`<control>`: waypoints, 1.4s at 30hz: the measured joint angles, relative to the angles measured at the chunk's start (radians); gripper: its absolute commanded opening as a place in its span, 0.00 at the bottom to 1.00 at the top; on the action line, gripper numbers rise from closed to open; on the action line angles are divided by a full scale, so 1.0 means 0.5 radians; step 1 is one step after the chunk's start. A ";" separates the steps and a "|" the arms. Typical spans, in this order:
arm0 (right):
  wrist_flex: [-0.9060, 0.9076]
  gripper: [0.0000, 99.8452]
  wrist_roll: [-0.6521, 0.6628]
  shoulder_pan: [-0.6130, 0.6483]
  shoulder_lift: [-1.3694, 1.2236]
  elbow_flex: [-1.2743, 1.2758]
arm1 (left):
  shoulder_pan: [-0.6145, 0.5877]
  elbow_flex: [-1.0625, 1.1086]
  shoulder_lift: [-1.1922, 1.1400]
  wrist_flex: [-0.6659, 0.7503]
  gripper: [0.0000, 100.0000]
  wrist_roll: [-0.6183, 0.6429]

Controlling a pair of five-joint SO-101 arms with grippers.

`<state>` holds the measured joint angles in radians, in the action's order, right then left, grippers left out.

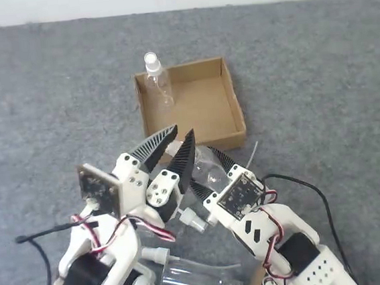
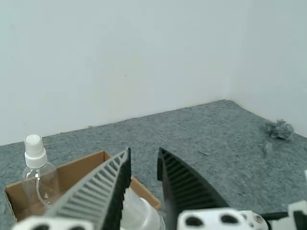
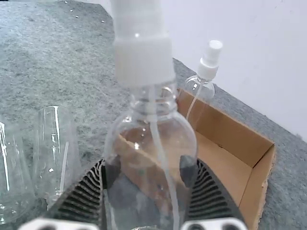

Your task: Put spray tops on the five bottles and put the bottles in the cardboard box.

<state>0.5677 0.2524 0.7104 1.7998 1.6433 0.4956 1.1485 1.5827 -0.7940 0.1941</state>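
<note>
Upright and capped, the bottle point(image 3: 148, 139) sits clamped in the right hand point(image 3: 148, 170), cardboard box point(image 3: 230, 143) just ahead, left hand point(image 2: 144, 163) part-open alongside.

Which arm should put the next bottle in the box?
Right. The right gripper holds a bottle with its spray top on, the cardboard box just beyond. The left gripper has slightly open jaws.

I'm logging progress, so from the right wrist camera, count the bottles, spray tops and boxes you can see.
Bottles: 4
Spray tops: 2
Box: 1
Total: 7
</note>
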 measured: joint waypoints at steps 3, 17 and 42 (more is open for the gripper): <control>0.000 0.01 0.000 0.000 0.000 0.000 | 0.000 0.006 -0.006 0.037 0.08 0.000; 0.000 0.01 0.000 -0.003 0.000 0.021 | -0.150 -0.224 0.009 0.015 0.16 0.000; 0.000 0.01 0.000 0.000 0.000 0.025 | -0.387 -0.101 0.009 -0.301 0.11 0.080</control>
<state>0.5677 0.2524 0.7104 1.7998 1.6556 0.3023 1.0978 1.5873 -0.9444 0.2340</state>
